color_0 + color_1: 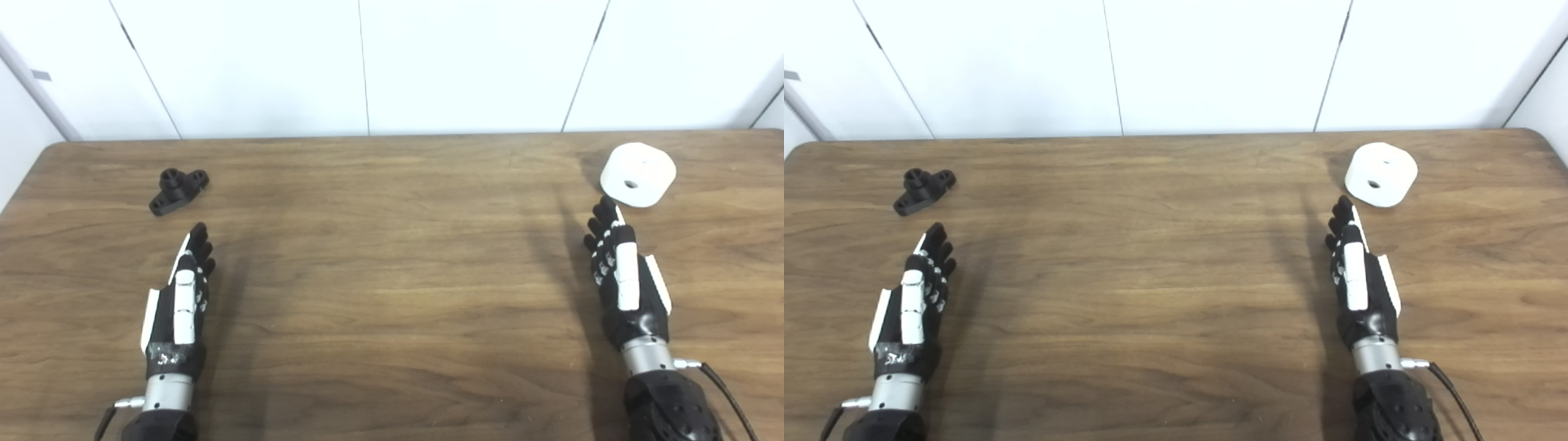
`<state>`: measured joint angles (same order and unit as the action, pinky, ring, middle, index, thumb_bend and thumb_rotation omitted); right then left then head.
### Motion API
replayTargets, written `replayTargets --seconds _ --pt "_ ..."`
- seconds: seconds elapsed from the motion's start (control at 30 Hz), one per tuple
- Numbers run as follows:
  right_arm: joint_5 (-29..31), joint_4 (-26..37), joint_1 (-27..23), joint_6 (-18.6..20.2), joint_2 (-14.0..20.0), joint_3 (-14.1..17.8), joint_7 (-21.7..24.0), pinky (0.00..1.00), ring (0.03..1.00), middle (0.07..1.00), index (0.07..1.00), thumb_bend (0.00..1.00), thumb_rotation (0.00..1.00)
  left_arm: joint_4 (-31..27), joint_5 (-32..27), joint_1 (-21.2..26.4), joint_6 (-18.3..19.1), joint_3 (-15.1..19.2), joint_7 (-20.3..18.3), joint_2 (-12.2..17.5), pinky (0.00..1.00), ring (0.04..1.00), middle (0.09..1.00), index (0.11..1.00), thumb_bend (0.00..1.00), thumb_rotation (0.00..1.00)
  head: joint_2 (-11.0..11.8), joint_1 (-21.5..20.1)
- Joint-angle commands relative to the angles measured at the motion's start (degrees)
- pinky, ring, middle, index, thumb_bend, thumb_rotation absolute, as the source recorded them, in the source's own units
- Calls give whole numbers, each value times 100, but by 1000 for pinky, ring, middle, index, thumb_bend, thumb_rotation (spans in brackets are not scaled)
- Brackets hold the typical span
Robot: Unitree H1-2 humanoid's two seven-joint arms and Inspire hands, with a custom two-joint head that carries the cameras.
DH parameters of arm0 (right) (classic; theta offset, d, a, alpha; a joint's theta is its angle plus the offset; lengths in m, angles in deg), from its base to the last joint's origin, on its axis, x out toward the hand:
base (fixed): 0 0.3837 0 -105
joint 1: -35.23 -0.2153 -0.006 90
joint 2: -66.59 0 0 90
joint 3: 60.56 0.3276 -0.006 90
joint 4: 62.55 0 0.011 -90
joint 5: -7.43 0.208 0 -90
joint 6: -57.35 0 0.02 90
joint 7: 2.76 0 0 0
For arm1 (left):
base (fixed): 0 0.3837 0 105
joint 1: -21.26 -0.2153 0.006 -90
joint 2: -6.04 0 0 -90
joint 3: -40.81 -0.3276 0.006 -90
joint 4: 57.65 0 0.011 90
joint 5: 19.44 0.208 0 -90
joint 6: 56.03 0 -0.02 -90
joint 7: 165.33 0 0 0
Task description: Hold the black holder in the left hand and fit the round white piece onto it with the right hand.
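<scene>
Black holder (178, 191) laid far-left on worktop (392, 275), round white piece (638, 174) far-right, each ahead of its assigned robot hand; left robot hand (181, 300) and right robot hand (623, 274) extended, released, nothing grasped.

Black holder (178, 190): small, flat base with a round hole at each end and a raised hollow post at centre, lying askew at far left. Round white piece (638, 174): thick disc, small central hole, tilted toward camera, far right.
</scene>
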<state>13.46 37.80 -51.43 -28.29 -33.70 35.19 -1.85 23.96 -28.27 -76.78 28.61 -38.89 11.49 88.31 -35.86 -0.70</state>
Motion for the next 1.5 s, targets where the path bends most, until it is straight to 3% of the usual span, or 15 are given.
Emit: replayTargets --seconds 0.0,0.3,0.67,0.93,1.17,1.47 --pt "37 245 -134 -163 16 -8 47 1000 1000 1000 1000 654 1000 -41 8 17 -95 23 -5 78 1000 1000 1000 981 470 1000 -2 -9" --pt "-11 225 -123 -204 -1 -18 21 1000 1000 1000 1000 660 1000 -54 -2 6 -121 32 0 75 1000 1000 1000 983 466 989 52 -18" --pt "330 214 9 -246 247 187 237 1000 1000 1000 1000 595 1000 -29 344 -90 -335 -154 128 -201 1000 1000 992 962 430 1000 478 1341" --pt "515 251 89 -131 371 229 393 1000 1000 1000 1000 592 1000 108 641 -149 -572 -268 190 -358 1000 1000 990 966 418 1000 830 1820" --pt "507 260 123 -201 405 239 459 1000 1000 1000 1000 649 1000 54 774 -200 -454 -338 251 -446 1000 1000 998 970 421 990 887 1899" --pt "493 334 265 -132 405 244 415 1000 1000 1000 1000 607 1000 -293 1155 -350 -35 -367 429 -485 1000 1000 993 952 611 748 863 1890"
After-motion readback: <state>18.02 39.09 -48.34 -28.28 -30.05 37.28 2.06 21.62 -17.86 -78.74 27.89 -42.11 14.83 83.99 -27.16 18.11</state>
